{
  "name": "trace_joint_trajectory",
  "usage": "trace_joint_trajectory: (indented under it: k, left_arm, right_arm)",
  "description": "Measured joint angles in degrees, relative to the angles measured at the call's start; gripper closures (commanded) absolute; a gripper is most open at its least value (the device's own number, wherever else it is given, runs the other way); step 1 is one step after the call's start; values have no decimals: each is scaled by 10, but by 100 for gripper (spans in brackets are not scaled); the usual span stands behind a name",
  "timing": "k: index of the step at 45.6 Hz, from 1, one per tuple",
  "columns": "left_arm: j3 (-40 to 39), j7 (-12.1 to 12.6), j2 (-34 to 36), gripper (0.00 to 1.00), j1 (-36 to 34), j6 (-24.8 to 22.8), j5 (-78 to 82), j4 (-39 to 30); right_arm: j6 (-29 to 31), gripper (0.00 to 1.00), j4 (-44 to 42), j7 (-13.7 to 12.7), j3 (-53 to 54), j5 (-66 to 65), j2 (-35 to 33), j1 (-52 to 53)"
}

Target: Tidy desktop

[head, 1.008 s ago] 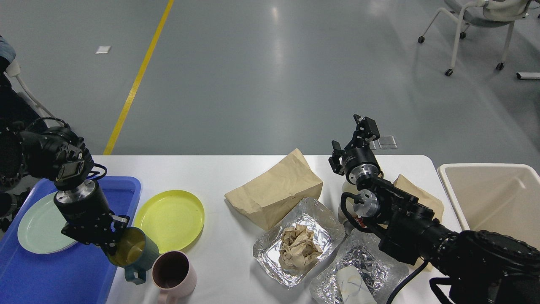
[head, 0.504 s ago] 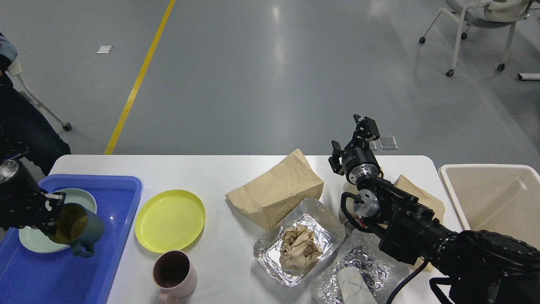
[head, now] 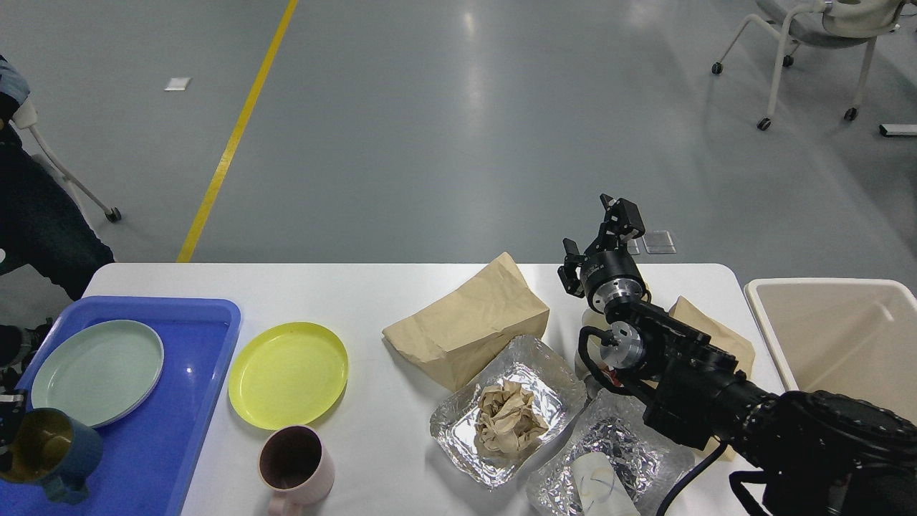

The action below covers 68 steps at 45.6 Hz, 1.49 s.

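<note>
Blue mug, held in the left gripper, has shifted through the air over the tray's near-left corner; right hand stays spread, empty.

Blue tray, yellow plate, pale green plate, seemingly pink mug

Right arm: matte black, built of thick rounded segments that widen toward the lower right edge of the head view.
Wrist ring: bare silver metal band between black housings.
Joint cap: round silver disc with a dark centre, set on the side of the arm.
Cable: black, looping out beside the joint cap; another black cable curves below the forearm.
Right gripper: black, two short angular fingers on a round black base.
Left gripper: only a small black sliver at the left edge; details too little to tell.
</note>
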Motion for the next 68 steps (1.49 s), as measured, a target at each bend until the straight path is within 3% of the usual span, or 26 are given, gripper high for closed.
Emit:
trace_joint_trajectory:
  k: [14, 44, 58, 68]
  left_arm:
    - [-1, -4, 2, 100, 79, 0, 0, 94]
    - [-3, -3, -7, 100, 120, 0, 0, 117]
    - [-1, -1, -7, 94, 125, 0, 0, 121]
    - [-1, 0, -7, 80, 127, 0, 0, 134]
  right_arm:
    - [0, 0, 0, 0, 0, 0, 0, 0]
    - [0, 0, 0, 0, 0, 0, 0, 0]
    - [0, 0, 0, 0, 0, 0, 0, 0]
    - [0, 0, 0, 0, 0, 0, 0, 0]
